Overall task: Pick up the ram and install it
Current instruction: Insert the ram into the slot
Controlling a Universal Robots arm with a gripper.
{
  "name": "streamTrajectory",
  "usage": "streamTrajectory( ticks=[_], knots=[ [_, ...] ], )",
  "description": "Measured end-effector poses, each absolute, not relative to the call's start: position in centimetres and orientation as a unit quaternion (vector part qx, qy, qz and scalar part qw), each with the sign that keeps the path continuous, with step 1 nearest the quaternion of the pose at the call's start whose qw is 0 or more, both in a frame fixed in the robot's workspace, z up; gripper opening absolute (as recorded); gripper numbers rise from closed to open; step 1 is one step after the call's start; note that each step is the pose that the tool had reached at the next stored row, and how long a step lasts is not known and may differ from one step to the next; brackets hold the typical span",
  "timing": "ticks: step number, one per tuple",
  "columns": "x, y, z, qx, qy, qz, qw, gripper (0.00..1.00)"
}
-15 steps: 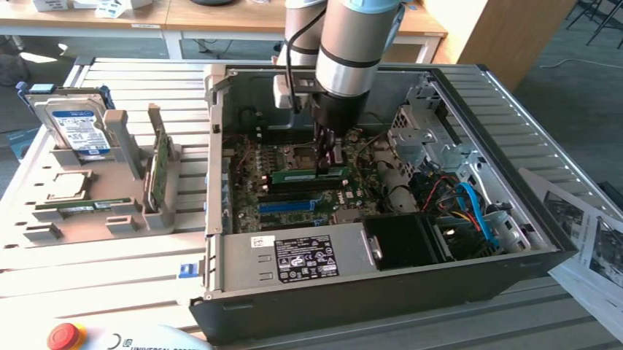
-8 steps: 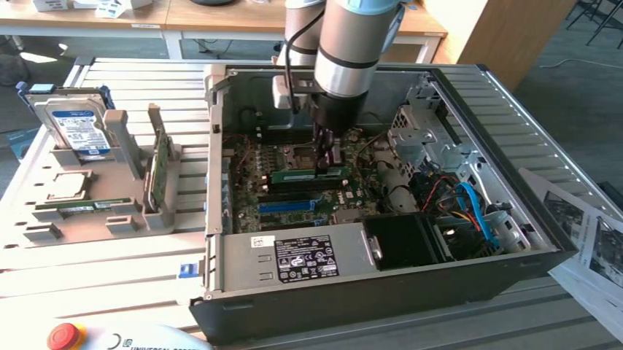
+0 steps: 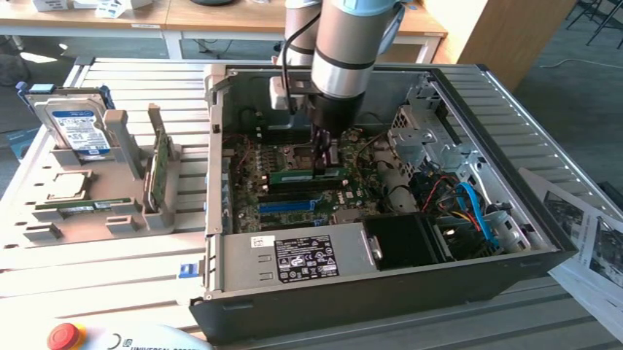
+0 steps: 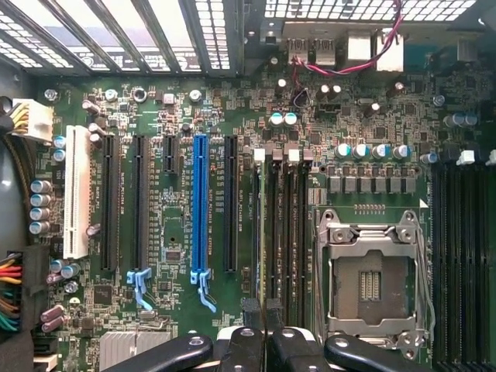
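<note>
Inside the open computer case (image 3: pixel 219 146), a long, thin green ram (image 3: pixel 306 175) lies level just above the motherboard's black memory slots (image 4: pixel 287 232). My gripper (image 3: pixel 322 166) reaches straight down onto its middle, fingers close together and shut on it. In the wrist view the two black fingertips (image 4: pixel 251 310) sit nearly touching at the end of the memory slots, beside the bare CPU socket (image 4: pixel 370 283). A second, matching ram (image 3: pixel 93 206) lies flat in the grey holder (image 3: pixel 146 219) at the exterior view's left.
A broader green card (image 3: pixel 156 171) stands on edge in the holder, with a hard drive (image 3: pixel 78 127) and a CPU (image 3: pixel 66 187) nearby. A blue slot (image 4: pixel 200 205), the power supply (image 3: pixel 302 259), the drive cage (image 3: pixel 419 138) and cables (image 3: pixel 472 208) crowd the case.
</note>
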State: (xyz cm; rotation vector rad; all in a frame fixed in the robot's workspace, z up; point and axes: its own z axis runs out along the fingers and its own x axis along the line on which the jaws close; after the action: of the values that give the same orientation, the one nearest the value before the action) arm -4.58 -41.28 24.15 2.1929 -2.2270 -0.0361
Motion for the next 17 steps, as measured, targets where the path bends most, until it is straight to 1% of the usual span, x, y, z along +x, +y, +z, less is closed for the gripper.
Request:
streamTrajectory(
  ticks=[17],
  knots=[
    [-4.68,-41.23,23.55,0.702,-0.712,-0.010,0.008,0.12]
  ],
)
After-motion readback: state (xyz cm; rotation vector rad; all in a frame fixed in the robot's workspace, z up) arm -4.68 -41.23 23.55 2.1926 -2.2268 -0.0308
